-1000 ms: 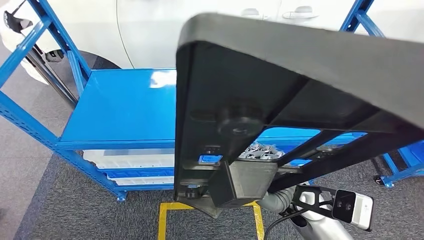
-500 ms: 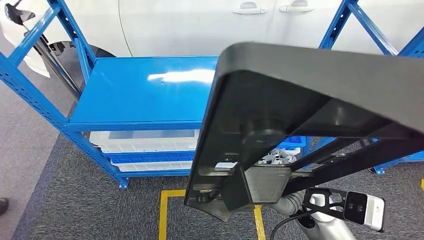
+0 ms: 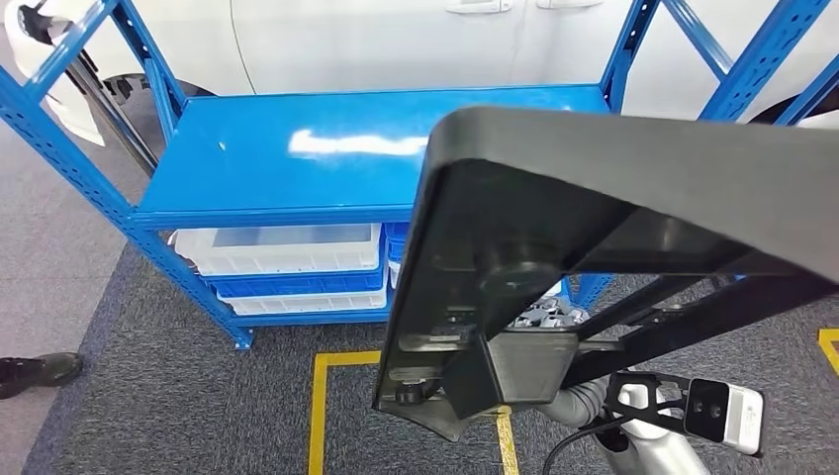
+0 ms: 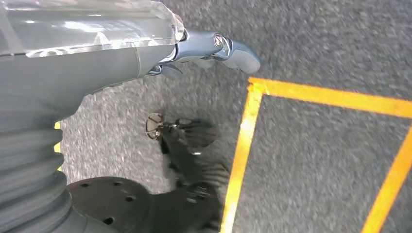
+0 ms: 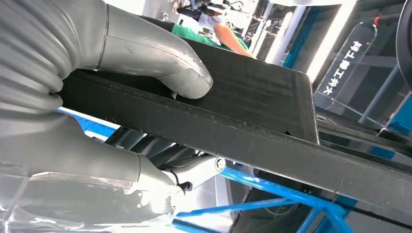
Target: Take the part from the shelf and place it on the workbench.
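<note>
part: big flat black panel, ribs and round boss on the underside | lifted and tilted, clear of the blue shelf | edge clamped in the right hand, thumb on top, fingers underneath

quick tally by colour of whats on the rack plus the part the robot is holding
Black part, held by the right hand: 1
White trays under the top shelf: 2 in plain sight
Blue tray between them: 1
Total: 4, though the part hides the rack's right side.
</note>
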